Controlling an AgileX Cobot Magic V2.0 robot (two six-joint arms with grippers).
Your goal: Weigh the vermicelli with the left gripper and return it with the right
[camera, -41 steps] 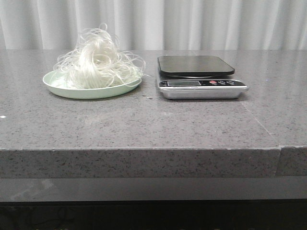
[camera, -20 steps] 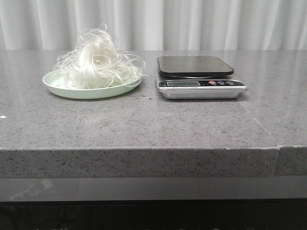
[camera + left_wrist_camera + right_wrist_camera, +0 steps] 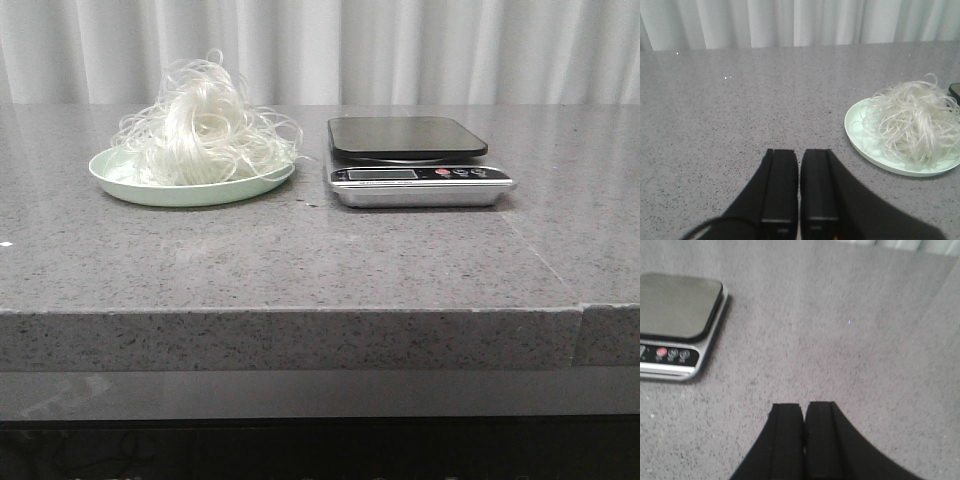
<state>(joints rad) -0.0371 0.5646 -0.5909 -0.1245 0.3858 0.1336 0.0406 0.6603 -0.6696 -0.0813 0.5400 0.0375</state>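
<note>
Front view, for your record: the loose tangle of thin translucent white vermicelli (image 3: 203,125) sits heaped on the pale green round plate (image 3: 130,186), which rests on the grey speckled stone table (image 3: 300,260). Just beside the plate stands the silver digital kitchen scale with a black square platform (image 3: 408,137); nothing lies on the platform. You will see neither arm in this view.

Left wrist view: the matte black left gripper (image 3: 799,172) is clenched on nothing, its two fingers pressed nearly together with only a thin slit between them. It hovers over bare table. The vermicelli (image 3: 912,122) on its plate (image 3: 856,131) lies ahead of the fingertips and off to the side, apart from them, no contact.

Right wrist view: the black right gripper (image 3: 804,422) is likewise clamped empty, fingers side by side. The scale (image 3: 677,307) lies ahead and off to the side, well apart from the fingertips
</note>
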